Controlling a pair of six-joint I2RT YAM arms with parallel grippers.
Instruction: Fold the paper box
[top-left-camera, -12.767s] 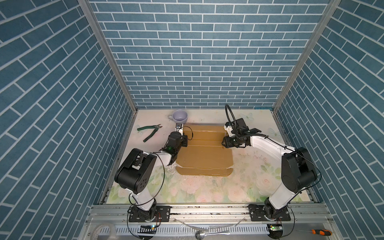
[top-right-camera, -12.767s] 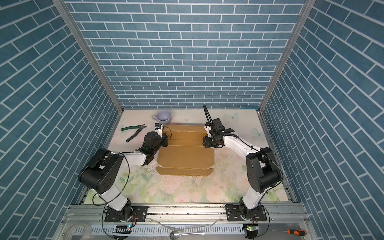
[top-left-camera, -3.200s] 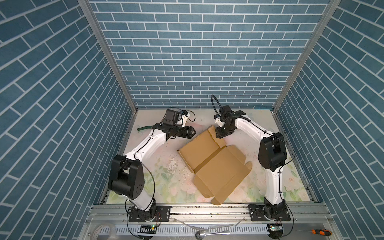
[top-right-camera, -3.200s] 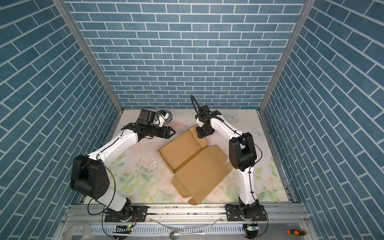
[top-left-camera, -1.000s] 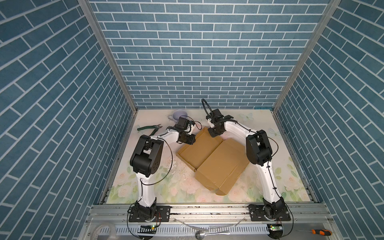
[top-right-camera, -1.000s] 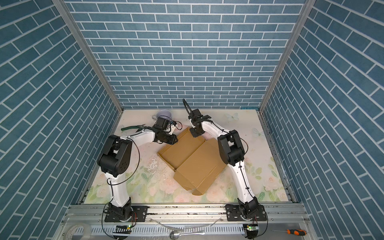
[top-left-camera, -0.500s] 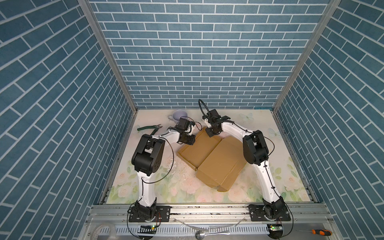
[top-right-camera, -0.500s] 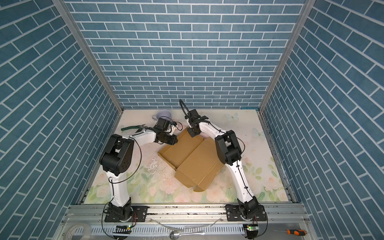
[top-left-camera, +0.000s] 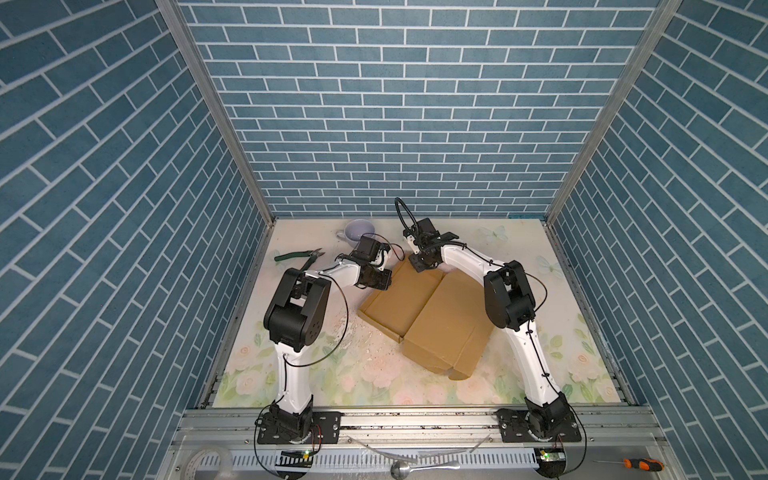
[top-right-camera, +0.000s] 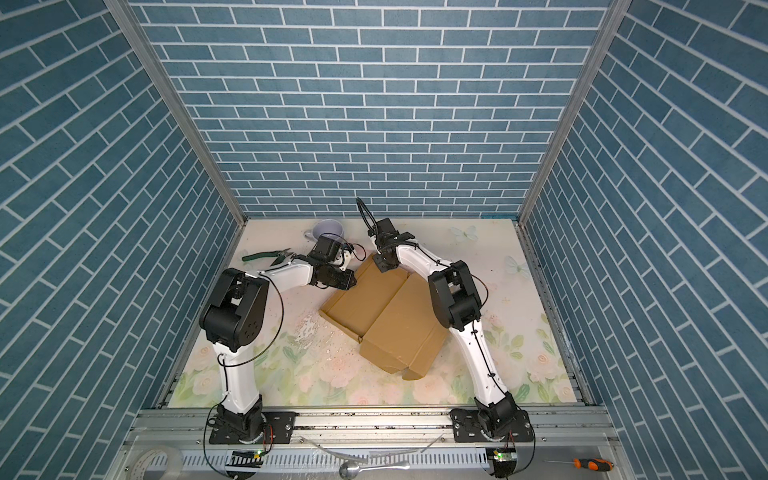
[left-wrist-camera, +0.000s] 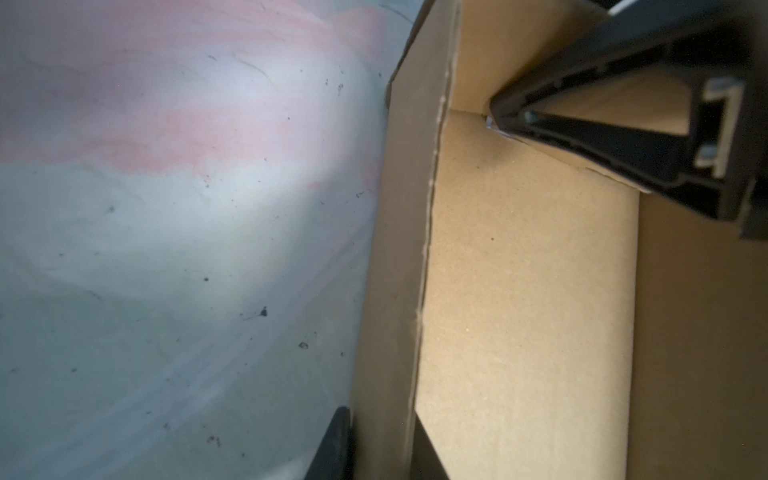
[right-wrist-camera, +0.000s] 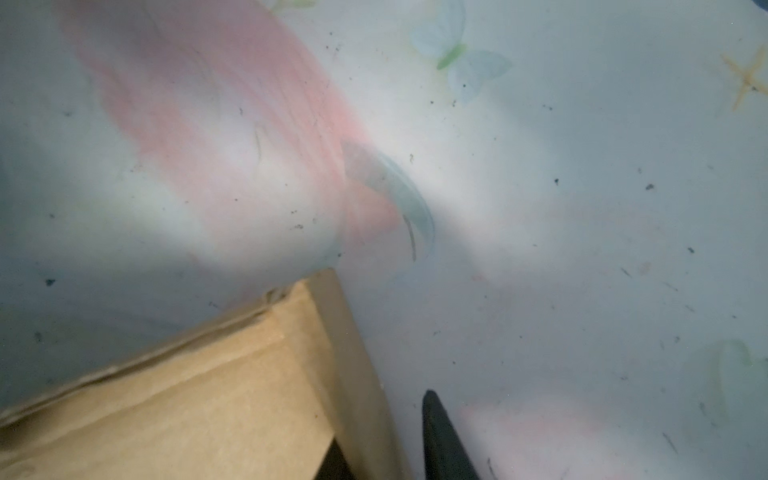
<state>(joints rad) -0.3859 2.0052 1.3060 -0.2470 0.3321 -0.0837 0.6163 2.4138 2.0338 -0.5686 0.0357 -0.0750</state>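
Now both pincers meet at the paper box (top-left-camera: 415, 307).
Left gripper (left-wrist-camera: 380, 432) clamps a side wall, visible only from its wrist; right gripper (right-wrist-camera: 380, 428) straddles the corner, grip unclear.

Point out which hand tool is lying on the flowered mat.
The green-handled pliers, on the mat at the back left near the lilac cup. The orange-handled screwdriver lies off it, on the front metal ledge.

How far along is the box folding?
Early on. The box lies spread on the table, not yet box-shaped; one side flap stands up. The left gripper pinches that flap; the right gripper straddles the far corner. The other walls and the lid remain to fold.
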